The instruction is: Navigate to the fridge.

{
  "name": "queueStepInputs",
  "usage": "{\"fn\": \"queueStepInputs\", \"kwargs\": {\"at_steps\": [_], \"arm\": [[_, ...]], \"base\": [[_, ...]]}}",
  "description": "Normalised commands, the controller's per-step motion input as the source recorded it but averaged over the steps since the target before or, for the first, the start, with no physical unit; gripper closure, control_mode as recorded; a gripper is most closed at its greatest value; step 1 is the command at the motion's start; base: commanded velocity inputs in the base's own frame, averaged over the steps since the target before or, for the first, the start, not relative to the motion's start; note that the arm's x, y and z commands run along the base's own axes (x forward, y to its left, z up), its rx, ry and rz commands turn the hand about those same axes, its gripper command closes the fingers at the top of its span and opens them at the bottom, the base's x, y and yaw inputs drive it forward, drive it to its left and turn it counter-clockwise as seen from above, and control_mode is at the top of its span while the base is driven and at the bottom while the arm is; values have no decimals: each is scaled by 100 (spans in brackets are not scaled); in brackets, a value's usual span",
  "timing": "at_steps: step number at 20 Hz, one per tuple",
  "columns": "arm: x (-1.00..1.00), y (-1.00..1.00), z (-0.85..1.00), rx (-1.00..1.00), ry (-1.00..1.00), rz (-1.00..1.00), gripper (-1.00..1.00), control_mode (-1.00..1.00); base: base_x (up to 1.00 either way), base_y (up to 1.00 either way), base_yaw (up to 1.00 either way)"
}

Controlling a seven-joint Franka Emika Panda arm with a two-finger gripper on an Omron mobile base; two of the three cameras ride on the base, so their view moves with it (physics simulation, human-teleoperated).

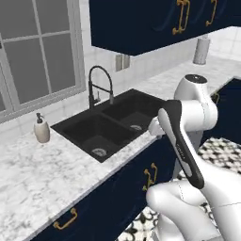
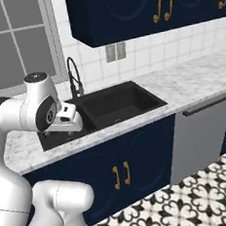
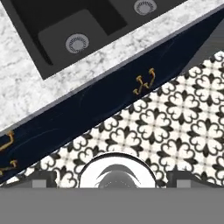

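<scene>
Two basins make up the black sink [image 1: 113, 127], and the robot arm [image 1: 186, 136] is folded just in front of it, the hand [image 2: 67, 120] hanging level with the front edge of the marble counter [image 1: 37, 183]. Whether the gripper is released or clenched I cannot tell: in the hand view its tips are barely visible against the patterned floor [image 3: 175, 122].

Nearest the base is that black-and-white tiled floor, then the row of navy lower cabinets [image 2: 135, 166] with paired gold handles [image 2: 121, 175]. To the right of these cabinets in the right base view sits a grey dishwasher front [image 2: 200, 136] with a dark bar handle along its top edge.

On the counter, the sink lies between the front edge and the back wall, with a drain [image 3: 77, 43] in each basin. A black spring faucet [image 1: 100, 87] rises at its rear rim. A soap dispenser [image 1: 41, 128] stands near the counter's back edge, left of the sink.

Farther back are a window [image 1: 37, 52], white wall tiles, a wall outlet [image 2: 115, 51] and navy upper cabinets [image 2: 139, 9] with gold handles. A paper towel roll [image 1: 201, 49] stands at the counter's far right end.

No fridge can be made out from this position.
</scene>
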Motion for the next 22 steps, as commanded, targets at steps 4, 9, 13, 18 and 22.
{"fn": "queueStepInputs", "kwargs": {"at_steps": [4, 9, 13, 18, 22], "arm": [[0, 0, 0, 0, 0, 0, -100, 100], [0, 0, 0, 0, 0, 0, -100, 100], [0, 0, 0, 0, 0, 0, -100, 100], [0, 0, 0, 0, 0, 0, -100, 100], [0, 0, 0, 0, 0, 0, -100, 100]], "base": [[0, -32, -76], [3, -24, -77], [7, -28, -80], [23, -32, -87], [30, -32, -86]]}}
